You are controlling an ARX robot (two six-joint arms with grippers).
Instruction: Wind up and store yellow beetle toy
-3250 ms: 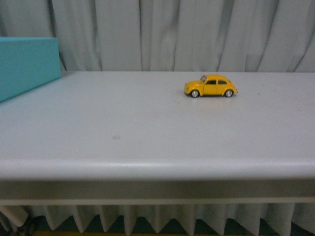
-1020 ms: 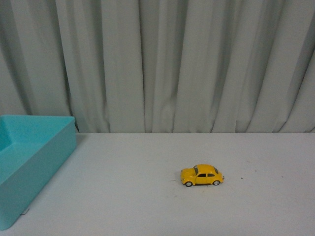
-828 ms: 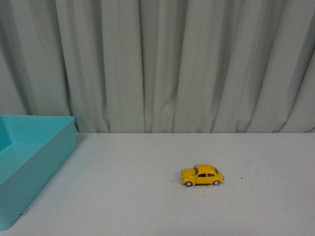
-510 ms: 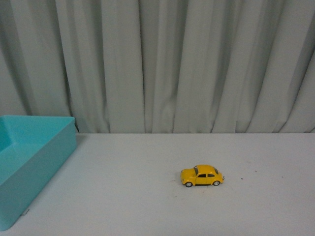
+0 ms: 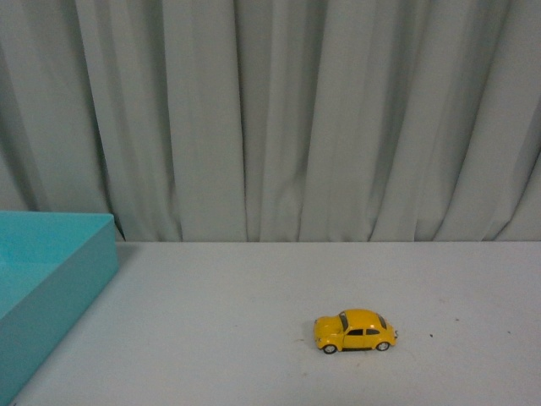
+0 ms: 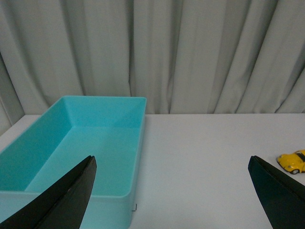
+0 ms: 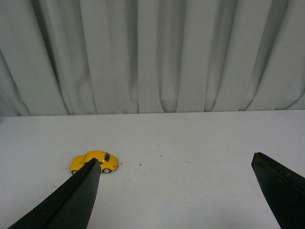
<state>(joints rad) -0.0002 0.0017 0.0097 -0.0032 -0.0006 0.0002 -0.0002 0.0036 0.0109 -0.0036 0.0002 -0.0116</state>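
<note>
- Looks like a robot lab test cell, staged for recording.
- Pale grey pleated curtain (image 5: 296, 118) spans the whole background in all three views.
- Plain white counter (image 5: 211, 338) with a uniform surface.
- Teal box (image 5: 59, 296) sits at the counter's left side.
- Lighting is flat and even.

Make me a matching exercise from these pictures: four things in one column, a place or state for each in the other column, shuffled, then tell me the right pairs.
Column one
1. yellow beetle toy
2. teal box
3. curtain
4. left claw

Column two
A. open, holding nothing
B. hangs behind the table
C. open-topped, at the left side of the table
D. on its wheels on the table, outside the box

Pairs: 1-D, 2-C, 3-B, 4-A
</note>
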